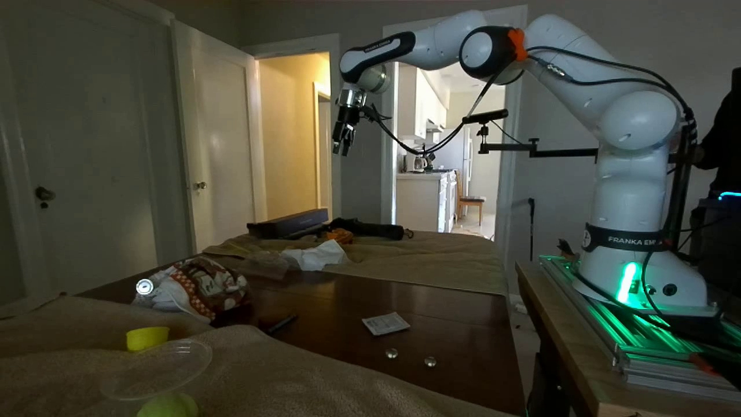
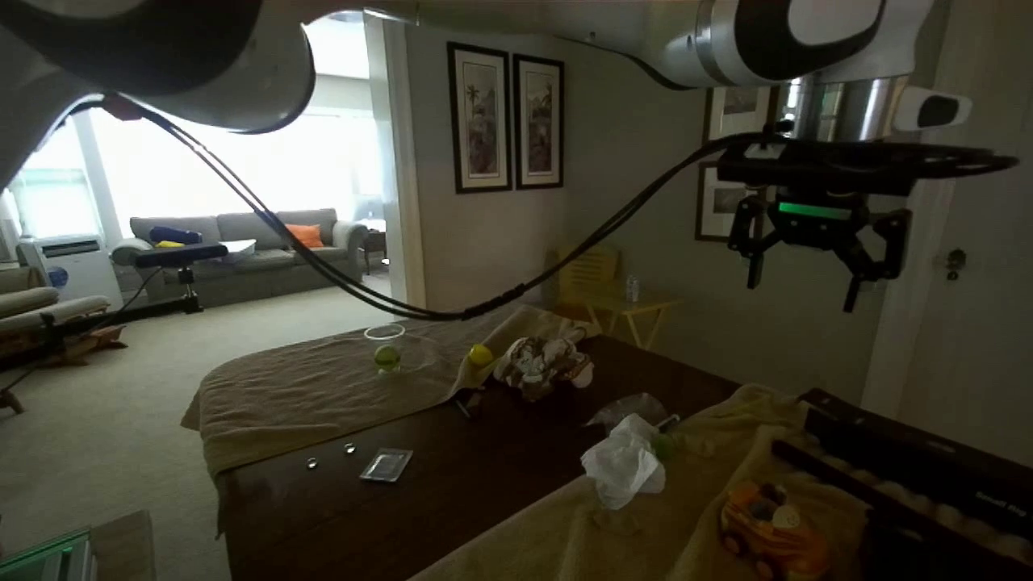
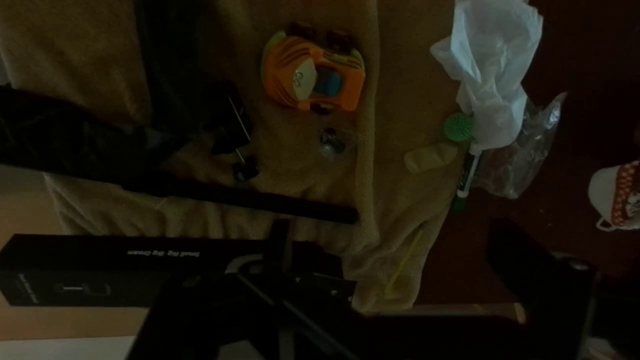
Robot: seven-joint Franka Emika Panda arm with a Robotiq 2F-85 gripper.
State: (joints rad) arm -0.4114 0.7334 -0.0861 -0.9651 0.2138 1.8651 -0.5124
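Two fingers (image 2: 754, 266) stand spread wide on the pincer (image 2: 801, 290), which hangs tips-down in the air, well above the bench (image 1: 347, 301). Nearest beneath it in the wrist view, partly covered by one finger, lies a long black box (image 3: 130, 272) with pale lettering. Just beside that, a black rod (image 3: 270, 202) runs across a tan towel (image 3: 285, 170). Farther from the pincer, toward the arm's base (image 1: 642, 272), an orange toy car (image 3: 314, 70) sits on the same towel; near it are a black clamp-like piece (image 3: 232, 125) and a small clear lump (image 3: 331, 143), too dim to name.

Ahead of the finger on the right of the wrist view is a crumpled white sheet (image 3: 492, 65). Just beside the sheet are a green spiky ball (image 3: 458, 127), a marker (image 3: 470, 172) and some clear crinkled wrap (image 3: 520, 165). Farther out past that finger, a crumpled patterned bag (image 1: 208, 284) rests on the bench.

Well away from the pincer, on the base side, lie a flat silvery packet (image 2: 386, 465) and two small clear beads (image 2: 349, 448). Most distant of all, on a second towel (image 1: 289, 370), are a yellow cup-like piece (image 1: 147, 338) and a clear round tub (image 1: 155, 370); a green ball (image 1: 168, 406) shows through it or under it, I cannot tell which.
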